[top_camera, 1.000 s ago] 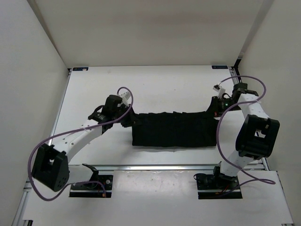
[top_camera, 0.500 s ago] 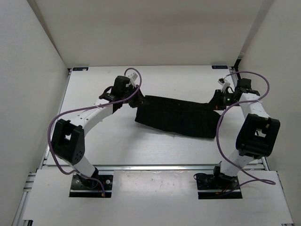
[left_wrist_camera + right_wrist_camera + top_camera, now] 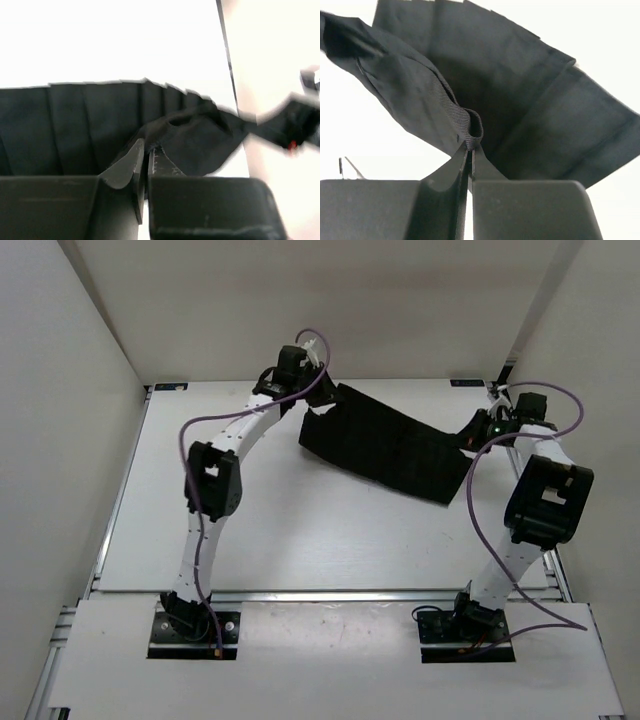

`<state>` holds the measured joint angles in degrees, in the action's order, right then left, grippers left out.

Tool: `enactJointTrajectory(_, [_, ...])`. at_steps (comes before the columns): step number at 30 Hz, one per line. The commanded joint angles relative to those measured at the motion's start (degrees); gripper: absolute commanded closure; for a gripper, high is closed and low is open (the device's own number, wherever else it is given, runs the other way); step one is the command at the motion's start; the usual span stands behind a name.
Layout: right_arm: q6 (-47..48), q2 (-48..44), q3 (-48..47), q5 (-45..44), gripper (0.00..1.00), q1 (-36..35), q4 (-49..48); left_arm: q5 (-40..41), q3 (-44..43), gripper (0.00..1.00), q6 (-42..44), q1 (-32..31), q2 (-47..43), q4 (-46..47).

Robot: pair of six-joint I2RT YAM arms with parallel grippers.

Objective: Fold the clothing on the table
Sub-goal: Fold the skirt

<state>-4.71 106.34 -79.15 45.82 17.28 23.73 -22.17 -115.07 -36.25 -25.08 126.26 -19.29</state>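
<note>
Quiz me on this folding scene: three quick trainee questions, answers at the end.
1. True or false: the clothing lies untouched on the table.
2. Which jaws pinch the fabric? A) left only B) right only C) both
3. In the overhead view, which end of the clothing reaches farther up the picture, left or right?
Key: 1 false; 2 C; 3 left.

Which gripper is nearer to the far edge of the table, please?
Left. The left gripper pinches one end of the clothing almost at the table's far edge; the right gripper pinches the other end farther back from it, near the right side.
</note>
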Motion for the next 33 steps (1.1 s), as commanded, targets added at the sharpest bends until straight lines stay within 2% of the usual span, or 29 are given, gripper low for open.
enactJointTrajectory(1, [-2.5,5.2,-4.8,-5.7,1.00,-0.8,-2.6,-1.6,-19.7,0.98,-2.1,3.2,16.8,-8.9])
enactJointTrajectory(3, [0.0,9.0,-9.1,-8.6,0.97,-1.8,-1.1,-2.4,-36.9,0.95,-3.9,3.4,29.9,-14.4])
enactJointTrajectory(4, [0.1,11.5,-10.4,-12.0,0.86,-2.3,-1.0,-2.8,-41.9,0.95,-6.2,4.1,32.4,-14.8])
enactJointTrajectory(5, [-1.1,13.3,-12.8,-16.4,0.67,-2.5,-0.9,-3.8,-42.9,0.94,-7.9,4.5,35.7,-14.6])
enactJointTrajectory(6, [-0.8,14.1,-15.3,-18.8,0.25,-3.5,0.0,-5.1,-43.0,0.93,-8.7,4.9,38.6,-14.2])
enactJointTrajectory(7, [-0.4,15.0,-16.3,-22.5,0.01,-4.4,0.4,-5.4,-42.6,0.93,-10.4,5.8,39.1,-14.2])
enactJointTrajectory(10, [0.7,12.1,-16.1,-30.4,0.01,-5.8,0.6,-2.4,-45.9,0.92,-10.3,6.8,39.9,-20.0])
enactJointTrajectory(12, [0.2,6.6,-11.9,-33.3,0.01,-6.8,-0.6,-0.9,-46.9,0.81,-8.1,7.3,37.1,-18.9])
enactJointTrajectory(13, [0.6,5.3,-8.8,-33.1,0.01,-7.4,-1.1,-0.4,-45.1,0.02,-8.0,7.8,33.9,-16.2])
enactJointTrajectory(16, [3.9,-2.0,-1.8,-29.7,0.02,-10.4,-1.2,-1.3,-34.8,0.01,-7.5,9.7,23.7,-5.3])
enactJointTrajectory(17, [3.8,-4.9,-0.8,-28.3,0.18,-11.8,-1.8,-1.7,-29.1,0.02,-7.3,10.2,21.9,-1.8])
enactJointTrajectory(18, [6.7,-6.4,1.0,-23.4,0.50,-12.6,-2.6,-1.8,-25.0,0.02,-6.6,10.7,17.6,-0.9])
enactJointTrajectory(19, [6.1,-7.2,1.5,-18.4,0.63,-13.0,-3.9,-1.8,-22.9,0.01,-5.7,11.0,14.7,0.0])
enactJointTrajectory(20, [5.1,-7.5,1.3,-15.4,0.88,-13.4,-4.6,-1.8,-19.5,0.01,-4.3,11.1,12.1,0.0])
enactJointTrajectory(21, [2.5,-6.1,0.3,-13.9,0.97,-13.7,-4.9,-1.8,-16.4,0.02,-1.9,11.1,11.1,-0.5])
enactJointTrajectory(22, [-0.5,-3.2,-1.3,-10.8,0.96,-13.7,-4.7,-2.0,-15.0,0.01,-0.2,10.8,9.5,-1.6])
enactJointTrajectory(23, [-3.1,-1.6,-2.7,-9.4,0.81,-13.9,-4.1,-2.3,-12.7,0.01,0.8,10.5,8.7,-3.3])
enactJointTrajectory(24, [-3.5,1.7,-3.4,-8.9,0.40,-13.9,-3.9,-2.7,-11.4,0.01,2.6,10.1,8.3,-4.2])
enactJointTrajectory(25, [-1.5,3.1,-4.9,-8.0,0.22,-14.9,-3.5,-2.8,-10.8,0.02,4.1,9.0,8.0,-6.3])
enactJointTrajectory(26, [0.7,4.2,-6.5,-11.4,0.10,-15.7,-1.5,-3.2,-10.0,0.02,5.5,8.6,8.0,-8.0])
enactJointTrajectory(27, [1.7,5.9,-7.8,-13.1,0.08,-16.5,-0.7,-2.0,-10.7,0.01,7.8,7.1,7.8,-10.6])
enactJointTrajectory(29, [1.5,8.3,-9.3,-14.0,0.09,-16.3,-0.6,-1.4,-11.4,0.01,11.5,4.7,9.0,-12.4])
enactJointTrajectory(31, [1.5,10.2,-9.6,-13.9,0.21,-16.0,-0.7,-0.5,-13.5,0.01,13.9,2.2,10.5,-12.9])
enactJointTrajectory(33, [3.4,12.0,-9.9,-16.5,0.35,-16.5,0.2,-2.3,-16.8,0.01,12.9,1.1,14.3,-11.7])
